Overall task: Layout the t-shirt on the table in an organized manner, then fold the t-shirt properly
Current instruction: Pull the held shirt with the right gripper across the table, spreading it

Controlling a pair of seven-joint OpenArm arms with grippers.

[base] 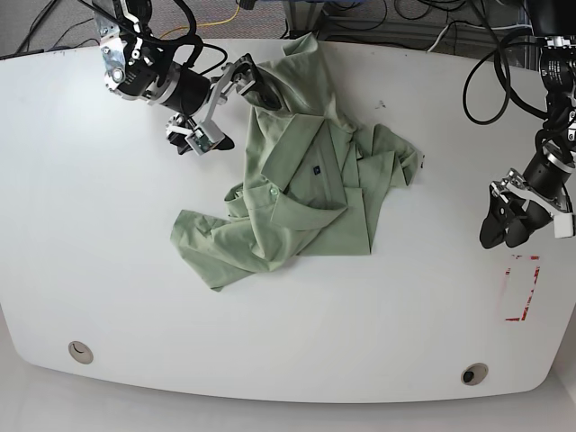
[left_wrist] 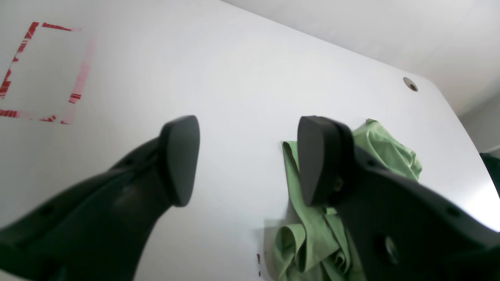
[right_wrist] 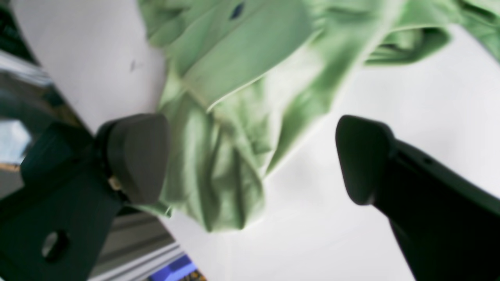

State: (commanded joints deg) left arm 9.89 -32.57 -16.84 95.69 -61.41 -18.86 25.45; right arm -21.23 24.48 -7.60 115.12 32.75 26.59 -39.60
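Note:
The pale green polo shirt lies crumpled in the middle of the white table, its small dark label showing. My right gripper is open at the shirt's far left corner, one finger over the fabric. In the right wrist view the shirt bunches between the spread fingers of that gripper. My left gripper hangs well to the right of the shirt, above bare table. In the left wrist view it is open and empty, with the shirt partly behind its right finger.
A red rectangular marking lies just in front of the left gripper, and shows in the left wrist view. Two grommet holes sit near the front edge. Cables run along the table's far edge.

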